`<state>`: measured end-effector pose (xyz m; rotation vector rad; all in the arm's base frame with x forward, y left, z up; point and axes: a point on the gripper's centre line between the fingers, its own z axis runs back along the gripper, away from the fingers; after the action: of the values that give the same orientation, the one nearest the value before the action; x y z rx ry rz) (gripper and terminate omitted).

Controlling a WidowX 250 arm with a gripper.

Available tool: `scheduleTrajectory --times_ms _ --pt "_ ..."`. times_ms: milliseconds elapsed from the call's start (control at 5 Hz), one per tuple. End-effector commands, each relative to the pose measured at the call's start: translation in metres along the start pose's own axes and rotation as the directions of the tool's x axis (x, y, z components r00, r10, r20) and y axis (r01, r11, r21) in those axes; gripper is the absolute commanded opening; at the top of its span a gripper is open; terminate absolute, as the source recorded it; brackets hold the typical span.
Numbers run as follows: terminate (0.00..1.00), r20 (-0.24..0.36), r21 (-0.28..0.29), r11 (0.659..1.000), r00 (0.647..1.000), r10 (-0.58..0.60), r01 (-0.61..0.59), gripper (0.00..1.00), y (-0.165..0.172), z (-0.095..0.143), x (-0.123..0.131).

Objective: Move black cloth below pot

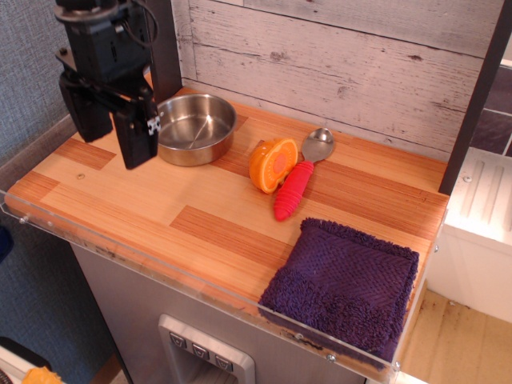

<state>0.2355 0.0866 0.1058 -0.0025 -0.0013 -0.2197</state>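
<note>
So here's where we are: our claw (114, 132) hangs over the back-left corner of the tabletop (144, 204), fingers spread apart and nothing between them, so it's released and empty. It's just beside the pot (194, 128), on the pot's left, and the near finger overlaps the rim from this angle, though we can't tell if it's actually touching.

The pot sits near the back edge toward the left corner. We look inside and it's empty, just shiny steel with reflections.

Going further out, toward the middle of the back edge there's an orange toy fruit half (273, 165) lying right against a spoon with a red handle (298, 182), bowl end pointing at the back wall.

The black cloth (344, 286) is way off at the front-right corner, lying flat, its front edge up against the clear lip along the table front. It's well apart from both the claw and the pot.

So honestly, we'd say nothing of the task is done yet. Cloth hasn't been grabbed, and the spot in front of the pot is bare wood. The whole reach, grab and drag is left.
</note>
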Motion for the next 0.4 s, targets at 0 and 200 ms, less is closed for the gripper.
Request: scheduleTrajectory --times_ms 0,200 --pt "0.00 0.070 0.023 1.000 0.997 0.013 -0.015 1.00 -0.077 -0.009 0.035" --pt "0.00 0.092 0.004 1.000 0.996 0.011 -0.011 1.00 -0.124 -0.028 0.055"
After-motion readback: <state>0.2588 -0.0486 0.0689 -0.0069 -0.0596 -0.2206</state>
